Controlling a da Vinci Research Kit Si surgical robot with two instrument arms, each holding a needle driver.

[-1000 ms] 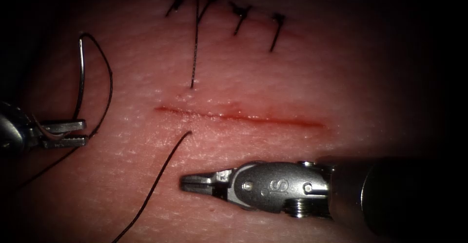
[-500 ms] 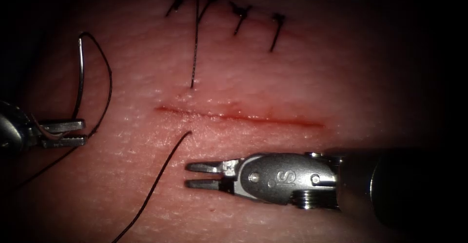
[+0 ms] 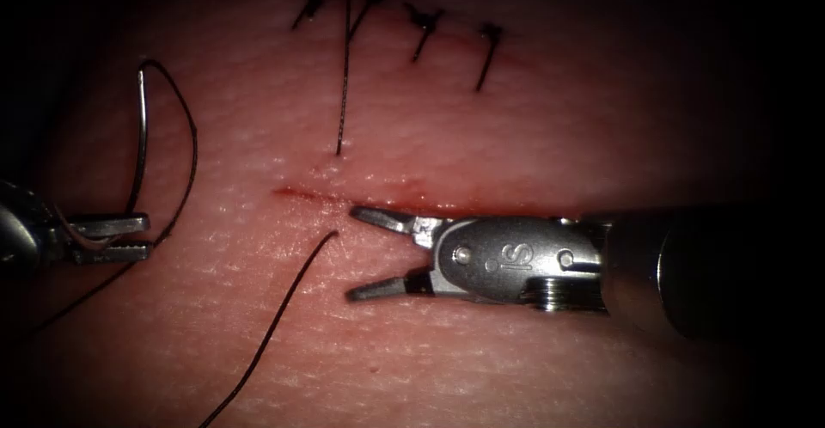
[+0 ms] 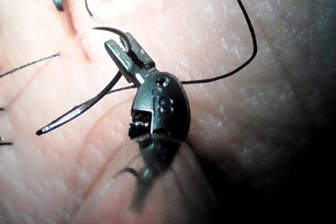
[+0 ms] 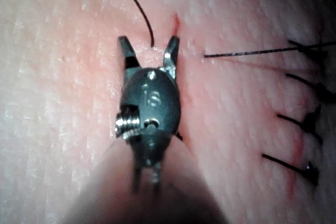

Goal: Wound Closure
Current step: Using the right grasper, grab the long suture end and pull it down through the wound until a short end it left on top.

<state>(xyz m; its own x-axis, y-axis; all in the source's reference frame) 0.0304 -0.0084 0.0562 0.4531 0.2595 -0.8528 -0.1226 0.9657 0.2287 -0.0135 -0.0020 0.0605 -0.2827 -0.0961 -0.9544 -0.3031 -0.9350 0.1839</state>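
Note:
My left tool (image 3: 116, 237) at the left edge is shut on the curved needle (image 3: 142, 136) partway along, with needle standing out on both sides of the jaws. The needle lies free of the tissue, left of the cut (image 3: 387, 198), and arches up to where the thread (image 3: 193, 149) joins it. The left wrist view shows the same grip (image 4: 114, 50) on the needle (image 4: 79, 111). The thread enters the tissue above the cut (image 3: 339, 151) and comes out below it (image 3: 333, 235), near the cut's left end. My right tool (image 3: 352, 253) holds nothing; its jaws stand wide open just right of that exit point, the upper one along the cut. In the right wrist view the thread (image 5: 143, 11) ends between these open jaws (image 5: 149, 43).
Several finished stitches (image 3: 425, 20) with cut thread ends sit in a row on an older closed cut at the top. A little red fluid lines the open cut. The thread's long tail (image 3: 258, 351) runs down and left over the tissue.
My right tool moved up from below the cut to its edge, and its jaws went from shut to wide open. The left tool and the needle stayed put.

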